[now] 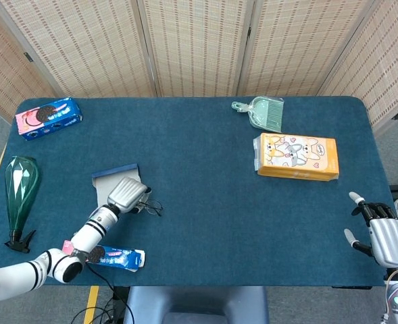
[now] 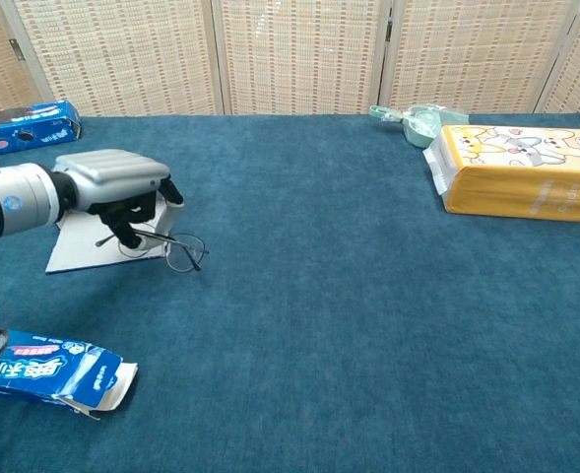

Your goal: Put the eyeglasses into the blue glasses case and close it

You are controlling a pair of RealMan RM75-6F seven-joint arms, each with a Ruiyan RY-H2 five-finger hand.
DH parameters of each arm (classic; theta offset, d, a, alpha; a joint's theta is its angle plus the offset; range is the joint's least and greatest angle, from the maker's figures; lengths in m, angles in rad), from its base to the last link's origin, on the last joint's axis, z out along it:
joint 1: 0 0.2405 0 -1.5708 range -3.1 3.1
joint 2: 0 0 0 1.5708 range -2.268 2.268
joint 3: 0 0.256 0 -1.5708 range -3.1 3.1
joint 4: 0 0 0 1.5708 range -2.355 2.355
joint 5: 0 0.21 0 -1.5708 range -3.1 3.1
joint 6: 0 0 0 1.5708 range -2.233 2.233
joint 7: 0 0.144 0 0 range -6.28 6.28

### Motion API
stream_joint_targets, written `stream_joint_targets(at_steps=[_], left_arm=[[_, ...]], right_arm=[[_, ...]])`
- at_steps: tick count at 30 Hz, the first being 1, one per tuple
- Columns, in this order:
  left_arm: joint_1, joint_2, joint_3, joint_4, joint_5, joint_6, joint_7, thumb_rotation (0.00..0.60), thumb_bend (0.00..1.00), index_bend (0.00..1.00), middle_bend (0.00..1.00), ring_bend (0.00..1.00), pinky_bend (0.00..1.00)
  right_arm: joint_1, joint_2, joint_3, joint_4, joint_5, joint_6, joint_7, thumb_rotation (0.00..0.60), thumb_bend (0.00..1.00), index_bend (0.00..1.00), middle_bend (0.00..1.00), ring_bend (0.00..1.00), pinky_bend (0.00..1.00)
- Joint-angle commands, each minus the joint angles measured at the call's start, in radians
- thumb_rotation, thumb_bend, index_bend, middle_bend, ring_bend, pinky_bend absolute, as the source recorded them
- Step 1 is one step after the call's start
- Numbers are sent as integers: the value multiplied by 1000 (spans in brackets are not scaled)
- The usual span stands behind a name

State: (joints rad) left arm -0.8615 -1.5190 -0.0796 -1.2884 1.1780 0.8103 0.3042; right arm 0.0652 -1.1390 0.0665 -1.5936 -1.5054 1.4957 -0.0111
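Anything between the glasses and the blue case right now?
Nothing visible. The left hand holds the eyeglasses right at the near edge of the open blue glasses case, and no other object lies between them. The snack packet lies nearer the robot, off that path.

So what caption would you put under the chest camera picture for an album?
Left robot hand holds the eyeglasses just above the table beside the open blue glasses case.

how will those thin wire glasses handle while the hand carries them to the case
The eyeglasses look thin-wired, so probably very light and easily bent. The left hand holds them near the middle, but they may swing or slip. Lenses likely scratch if dragged.
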Motion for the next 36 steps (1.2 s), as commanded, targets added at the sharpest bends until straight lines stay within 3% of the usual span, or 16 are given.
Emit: stream_joint_targets(at_steps=[1,12,18,26,30,36], left_arm=[[3,17,-16,6,-49,-22,7,600,454,658,1000,1000,1000],[-11,-16,-62,136,-240,-88,37,600,453,622,1000,1000,1000],[-20,-10,-65,139,-329,-113,80,600,449,349,1000,1000,1000],[-31,5,-58,101,-412,-94,141,600,445,83,1000,989,1000],[-33,-6,-53,107,-427,-74,161,600,391,3,1000,988,1000],[-39,-9,-51,108,-451,-56,190,600,257,0,1000,988,1000]], right_arm=[[1,-1,0,1,0,-2,1,600,298,119,421,312,222],[0,-2,-1,7,3,-4,6,600,297,119,421,313,222],[0,-2,0,8,6,-4,6,600,298,119,421,313,222],[5,-5,1,11,5,-10,9,600,298,119,422,314,222],[4,-6,1,13,5,-10,11,600,298,119,424,315,222],[2,-6,1,15,7,-7,14,600,300,119,425,315,222]])
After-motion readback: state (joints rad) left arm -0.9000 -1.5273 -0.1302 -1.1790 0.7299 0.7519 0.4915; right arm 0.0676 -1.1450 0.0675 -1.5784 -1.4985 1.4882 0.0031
